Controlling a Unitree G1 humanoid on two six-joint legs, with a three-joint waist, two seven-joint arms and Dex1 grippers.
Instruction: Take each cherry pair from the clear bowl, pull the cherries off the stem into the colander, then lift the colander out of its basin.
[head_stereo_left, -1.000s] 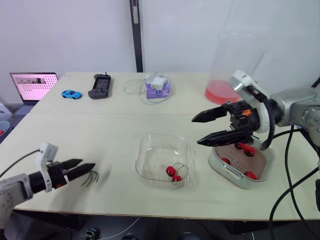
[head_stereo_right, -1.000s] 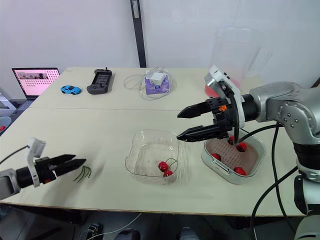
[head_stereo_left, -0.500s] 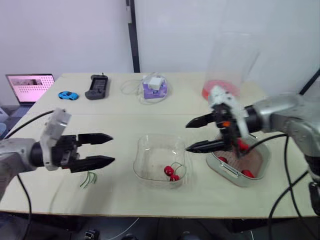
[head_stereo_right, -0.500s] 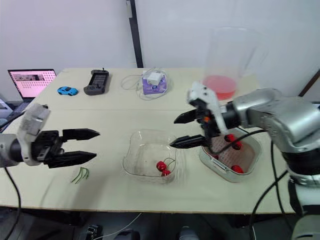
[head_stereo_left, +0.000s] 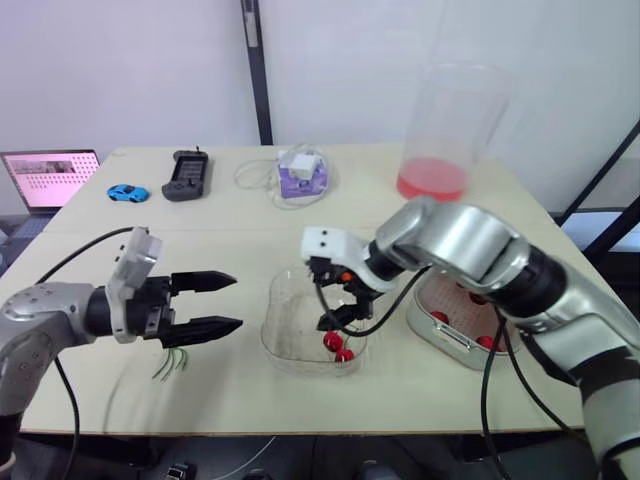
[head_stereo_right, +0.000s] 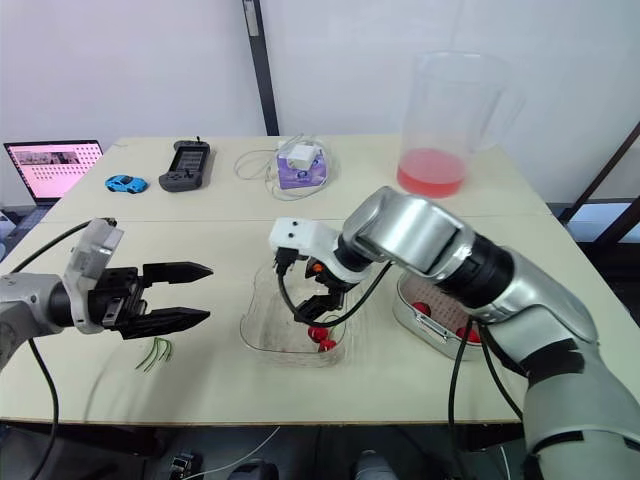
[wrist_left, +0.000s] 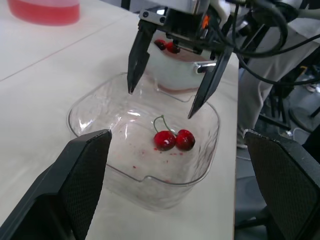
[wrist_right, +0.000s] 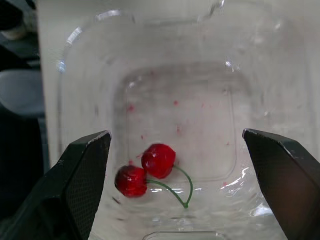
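My right gripper hangs spread wide over the bowl, where 2 glossy red cherries share 1 green stem; my left gripper gapes too.

Head stereo pair: high, looks fwd & down over table, mid-range. L wrist cam: low nr table, faces sideways across clear bowl, close. R wrist cam: straight down into bowl, v. close. All share bowl w/ cherry pair.

Cherry pair in clear bowl; colander right of it, stems left
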